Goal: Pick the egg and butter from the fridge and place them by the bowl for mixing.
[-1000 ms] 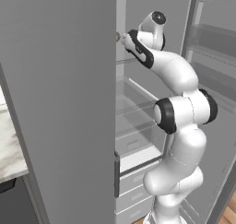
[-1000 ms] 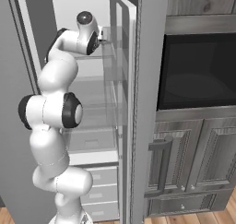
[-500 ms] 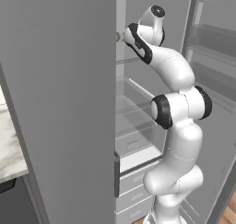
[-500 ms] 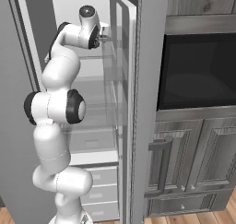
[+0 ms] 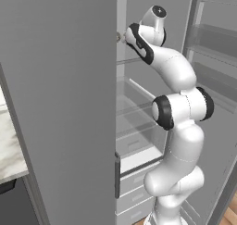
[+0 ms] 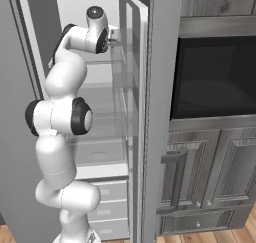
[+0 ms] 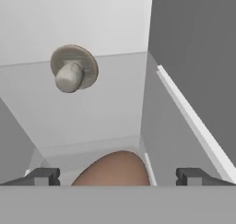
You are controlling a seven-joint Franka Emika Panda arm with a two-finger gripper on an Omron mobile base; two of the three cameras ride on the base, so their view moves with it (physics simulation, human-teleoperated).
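While I had the arm reaching up into the open fridge (image 5: 152, 15), the claw (image 7: 117, 176) was spread wide, gripping nothing. In the hand view the egg (image 7: 114, 168) sat right between the fingertips (image 7: 42, 176), its rounded end pointing up into frame. I couldn't tell its long axis, since its lower part was cut off. A grey-brown mushroom sat beyond it.

Glossy white, rounded arm (image 5: 178, 127) built of bulbous segments, joined by dark black bands at each joint; round black cap with a small light centre at the topmost joint. Smooth plastic-looking shell, no cables or markings visible. Two small dark grey, blocky fingertips (image 7: 42, 176) at the end.
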